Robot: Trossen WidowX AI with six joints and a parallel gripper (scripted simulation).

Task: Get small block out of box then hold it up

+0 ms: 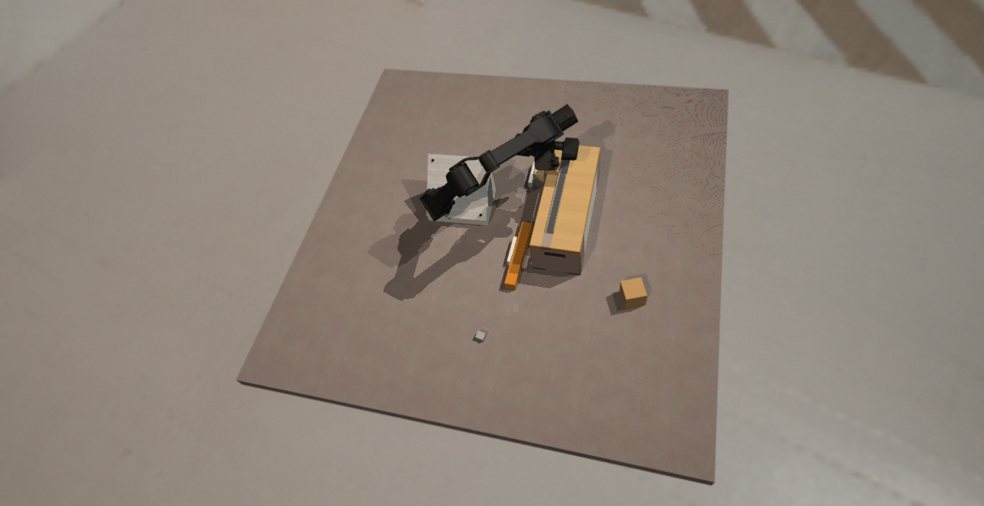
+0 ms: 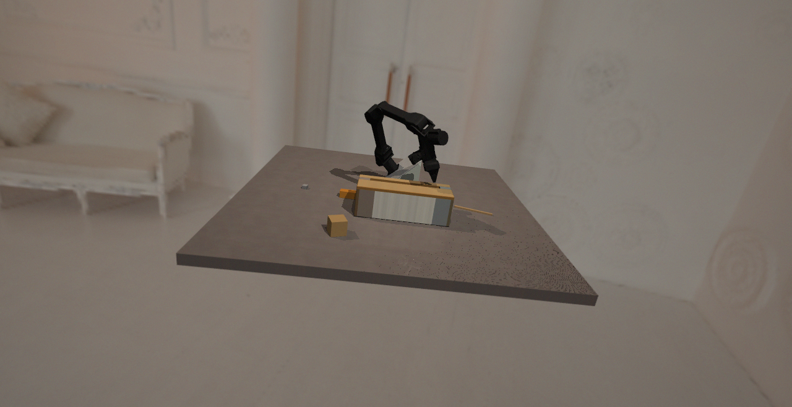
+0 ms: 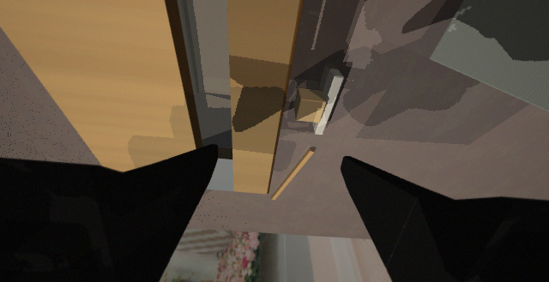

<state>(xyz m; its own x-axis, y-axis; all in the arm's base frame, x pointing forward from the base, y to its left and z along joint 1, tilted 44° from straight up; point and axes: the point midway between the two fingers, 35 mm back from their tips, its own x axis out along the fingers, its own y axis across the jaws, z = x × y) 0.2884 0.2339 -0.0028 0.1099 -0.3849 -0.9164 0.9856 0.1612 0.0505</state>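
The end effector [image 3: 279,153] hovers spread and empty above the box [image 3: 99,59] and a thin stick [image 3: 293,174], and farther along the block [image 3: 310,104] seems to sit behind the clear front, so extraction, pickup and lift all remain.

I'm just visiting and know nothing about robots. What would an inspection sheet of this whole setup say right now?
Surface: brown table, arm's pale base plate on it.
Job's things: box upright; a small block shows through its clear front.
Clutter: tan cube, tiny grey cube, orange bar beside the box, thin stick at the box's end.
Grippers: gripper open, empty, above the box's end.
Cables: nothing seen.
Surroundings: sofa, white doors.
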